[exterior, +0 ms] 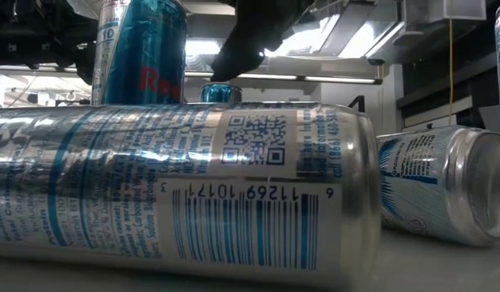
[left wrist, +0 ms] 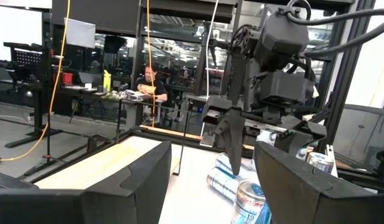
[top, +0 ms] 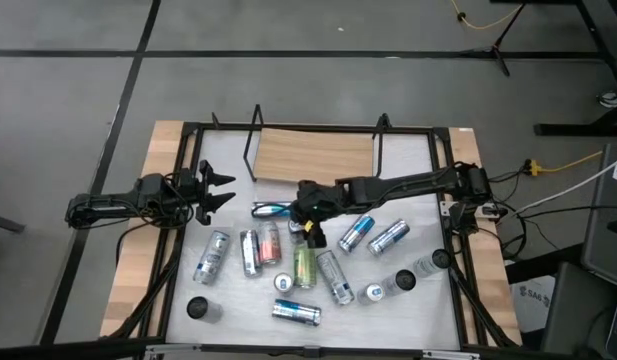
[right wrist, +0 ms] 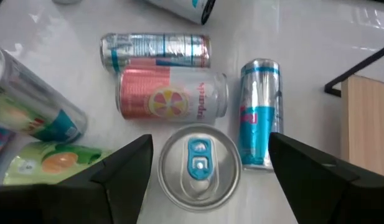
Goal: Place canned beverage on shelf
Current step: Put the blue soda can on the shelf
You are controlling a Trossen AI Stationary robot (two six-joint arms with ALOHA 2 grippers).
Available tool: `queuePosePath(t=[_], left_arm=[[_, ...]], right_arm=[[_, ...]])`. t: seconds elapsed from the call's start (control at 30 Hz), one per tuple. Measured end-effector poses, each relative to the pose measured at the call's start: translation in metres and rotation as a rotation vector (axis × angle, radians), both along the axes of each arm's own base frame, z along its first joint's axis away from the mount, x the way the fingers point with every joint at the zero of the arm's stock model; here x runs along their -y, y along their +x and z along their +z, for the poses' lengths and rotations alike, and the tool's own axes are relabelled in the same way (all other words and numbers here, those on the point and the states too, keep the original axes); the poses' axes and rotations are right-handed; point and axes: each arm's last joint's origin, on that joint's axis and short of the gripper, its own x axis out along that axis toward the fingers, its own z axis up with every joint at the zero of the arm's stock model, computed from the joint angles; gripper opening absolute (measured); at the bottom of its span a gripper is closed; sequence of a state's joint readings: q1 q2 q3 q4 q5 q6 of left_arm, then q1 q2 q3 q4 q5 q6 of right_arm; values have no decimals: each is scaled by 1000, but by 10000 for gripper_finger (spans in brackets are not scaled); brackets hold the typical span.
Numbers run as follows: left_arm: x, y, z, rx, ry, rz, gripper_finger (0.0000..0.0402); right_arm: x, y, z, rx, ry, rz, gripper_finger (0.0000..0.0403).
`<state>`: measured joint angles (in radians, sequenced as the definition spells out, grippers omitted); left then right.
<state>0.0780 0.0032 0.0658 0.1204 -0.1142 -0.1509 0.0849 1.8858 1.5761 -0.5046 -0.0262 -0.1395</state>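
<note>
The shelf [top: 313,152], a light wooden board with black wire end frames, stands at the table's far middle. Several beverage cans lie scattered on the white table top. One silver can with a blue tab [right wrist: 199,167] stands upright just below my right gripper [right wrist: 210,143]. That gripper [top: 310,218] is open and slants down, with one finger on either side of the can top and a gap to both. The can's teal rim [exterior: 221,92] shows in the low view under a dark finger. My left gripper [top: 226,190] waits open at the table's left.
Beside the upright can lie a pink can [right wrist: 173,95], a silver one [right wrist: 155,51], a blue one [right wrist: 259,112] and a green one [right wrist: 48,163]. More cans lie toward the near and right edges [top: 388,237]. A large silver can [exterior: 177,191] fills the low view.
</note>
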Motion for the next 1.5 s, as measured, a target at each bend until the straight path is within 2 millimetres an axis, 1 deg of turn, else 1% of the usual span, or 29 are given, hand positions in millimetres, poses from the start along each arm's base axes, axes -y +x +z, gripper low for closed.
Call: queuePosePath(t=[0.4, 0.77, 0.97, 1.1, 1.2, 1.4, 1.5], left_arm=[[0, 0, 0, 0, 0, 0, 224], [0, 0, 0, -4, 0, 0, 224], [0, 0, -1, -15, -1, 0, 224], [0, 1, -2, -19, -1, 0, 224], [0, 1, -2, -19, -1, 0, 224], [0, 1, -2, -18, -1, 0, 224], [0, 1, -2, -18, -1, 0, 224]], right_arm=[[0, -2, -2, -25, 11, 12, 308], [-1, 6, -23, -75, 7, 12, 308], [-2, 12, -39, -111, 5, 12, 308], [-2, 12, -41, -115, 4, 12, 306], [-2, 13, -40, -109, 4, 12, 288], [-2, 13, -39, -101, 5, 12, 213], [-2, 15, -38, -86, 7, 12, 212]])
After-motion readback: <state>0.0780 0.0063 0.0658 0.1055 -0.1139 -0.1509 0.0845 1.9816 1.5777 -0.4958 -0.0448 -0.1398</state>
